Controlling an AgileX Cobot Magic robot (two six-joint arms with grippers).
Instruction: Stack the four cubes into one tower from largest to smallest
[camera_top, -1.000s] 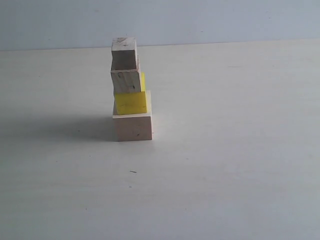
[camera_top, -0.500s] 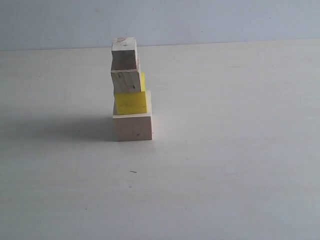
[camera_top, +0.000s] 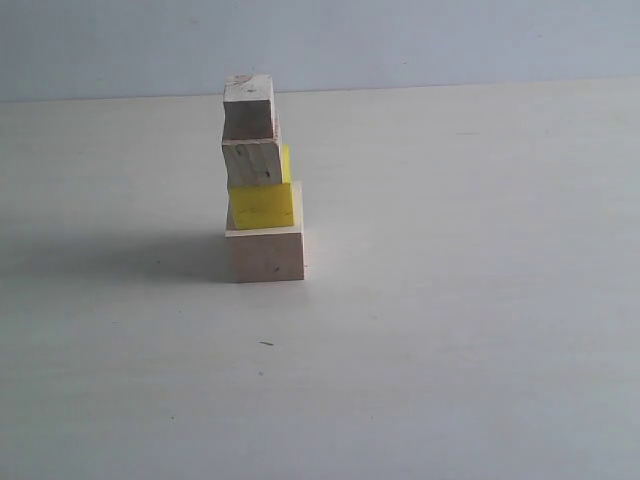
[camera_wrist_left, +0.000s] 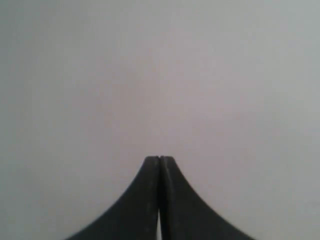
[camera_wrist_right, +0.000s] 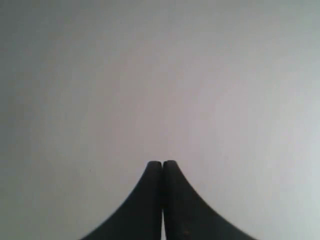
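Tower (camera_top: 260, 180) of four cubes, upright on the pale table (camera_top: 450, 300), left of middle in the exterior view. From the bottom: large wooden cube (camera_top: 266, 256), yellow cube (camera_top: 263, 206), medium wooden cube (camera_top: 251, 163), tiny wooden cube (camera_top: 248, 110), each resting on the one below. Not quite square: upper three crowd toward the left edge of the base. Looks finished in order of size.

Likely light, rigid and dry-faced, with no give under the pads; nothing but weight holding the column, so prone to toppling at a sideways nudge. Best taken, if at all, from above by two opposite flat faces, top cube first.

Left gripper (camera_wrist_left: 159, 159) and right gripper (camera_wrist_right: 162, 162) both pressed closed on nothing, facing blank pale surface, absent from the exterior view.
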